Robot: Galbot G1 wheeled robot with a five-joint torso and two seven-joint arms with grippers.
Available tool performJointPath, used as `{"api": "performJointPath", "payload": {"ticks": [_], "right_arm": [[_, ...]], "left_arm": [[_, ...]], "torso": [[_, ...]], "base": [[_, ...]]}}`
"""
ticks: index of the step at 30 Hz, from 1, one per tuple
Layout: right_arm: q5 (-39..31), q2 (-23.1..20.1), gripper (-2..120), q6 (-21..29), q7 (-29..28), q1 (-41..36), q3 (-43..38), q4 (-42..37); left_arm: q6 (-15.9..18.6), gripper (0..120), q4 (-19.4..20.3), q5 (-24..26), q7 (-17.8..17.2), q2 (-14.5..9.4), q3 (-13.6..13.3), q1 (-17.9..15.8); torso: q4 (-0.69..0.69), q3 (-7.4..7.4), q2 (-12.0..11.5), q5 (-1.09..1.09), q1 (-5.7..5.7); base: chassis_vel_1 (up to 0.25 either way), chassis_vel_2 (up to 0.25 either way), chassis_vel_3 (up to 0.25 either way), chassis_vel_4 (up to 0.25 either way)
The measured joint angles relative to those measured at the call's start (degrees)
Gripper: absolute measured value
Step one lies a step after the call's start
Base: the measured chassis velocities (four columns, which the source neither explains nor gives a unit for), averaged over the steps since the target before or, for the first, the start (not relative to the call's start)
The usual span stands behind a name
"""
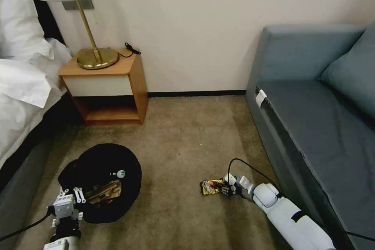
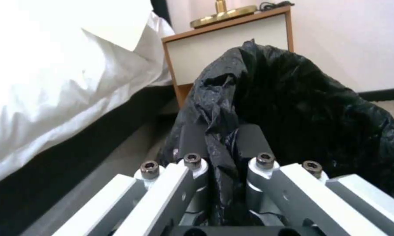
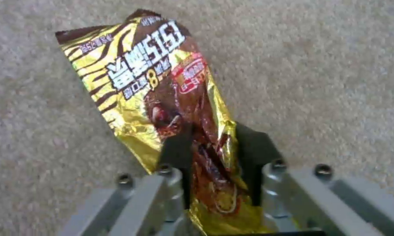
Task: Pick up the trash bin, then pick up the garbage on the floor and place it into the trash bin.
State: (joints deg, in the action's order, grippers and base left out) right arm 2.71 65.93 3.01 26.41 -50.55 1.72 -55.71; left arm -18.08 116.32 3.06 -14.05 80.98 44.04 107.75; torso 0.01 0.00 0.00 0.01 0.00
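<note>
The trash bin [image 1: 100,181], lined with a crinkled black bag [image 2: 293,108], sits low at the left; inside lie a tan paper bag [image 1: 106,192] and a clear bottle [image 1: 118,173] with a green label. My left gripper [image 1: 78,195] is shut on the bin's near rim, its pads [image 2: 192,141] pinching the bag. On the carpet to the right lies a yellow-brown snack wrapper [image 1: 211,186]. My right gripper [image 1: 225,190] is closing on that wrapper [image 3: 162,98], the dark fingertips [image 3: 177,147] on either side of its near end.
A wooden nightstand [image 1: 111,86] with a brass lamp [image 1: 93,47] stands against the back wall. A bed with white linen [image 1: 23,86] runs along the left, a grey-blue sofa [image 1: 312,117] along the right. Open carpet [image 1: 183,136] lies between them.
</note>
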Motion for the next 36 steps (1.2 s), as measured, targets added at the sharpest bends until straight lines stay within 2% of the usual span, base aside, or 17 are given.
{"api": "performJointPath", "payload": {"ticks": [1, 4, 5, 7, 22, 36], "right_arm": [[0.0, 0.0, 21, 0.0, 0.0, 0.0, 0.0, 0.0], [0.1, -0.2, 8, 0.0, -0.1, -1.0, -0.6, -0.8], [0.1, -0.2, 8, 0.0, -0.1, -1.0, -0.6, -0.8], [0.1, -0.4, 0, 0.0, -0.1, -1.6, -0.9, -1.6], [-1.4, -1.0, 0, 0.6, -0.6, -4.2, -2.6, -7.7], [-12.2, -0.6, 0, 4.4, -3.0, -5.0, -1.8, -22.3]], "left_arm": [[0.0, 7, 0.0, 0.0, 0.0, 0.0, 0.0, 0.0], [-0.4, 7, 0.0, 0.0, 0.0, 0.0, 0.0, 0.2], [-0.4, 7, 0.0, 0.0, 0.0, 0.0, 0.0, 0.2], [-0.5, 7, 0.0, -0.1, 0.0, 0.0, 0.0, 0.3], [-1.2, 7, 0.5, -0.1, 0.0, -0.1, 0.0, 1.1], [-2.0, 7, 1.0, -0.3, 0.1, 0.0, -0.1, 2.0]], "torso": [[0.00, 0.00, 0.0, 0.00, 0.00], [-0.01, 0.00, 0.0, 0.00, 0.00], [-0.01, 0.00, 0.0, 0.00, 0.00], [-0.01, 0.00, 0.0, -0.01, 0.00], [-0.02, 0.00, 0.0, -0.01, 0.00], [-0.01, 0.00, 0.0, 0.00, 0.00]], "base": [[0.000, 0.000, 0.000, 0.000], [0.000, 0.000, 0.000, 0.000], [0.000, 0.000, 0.000, 0.000], [0.000, 0.000, 0.000, 0.000], [0.000, 0.000, 0.000, 0.000], [0.000, 0.000, 0.000, 0.000]]}}
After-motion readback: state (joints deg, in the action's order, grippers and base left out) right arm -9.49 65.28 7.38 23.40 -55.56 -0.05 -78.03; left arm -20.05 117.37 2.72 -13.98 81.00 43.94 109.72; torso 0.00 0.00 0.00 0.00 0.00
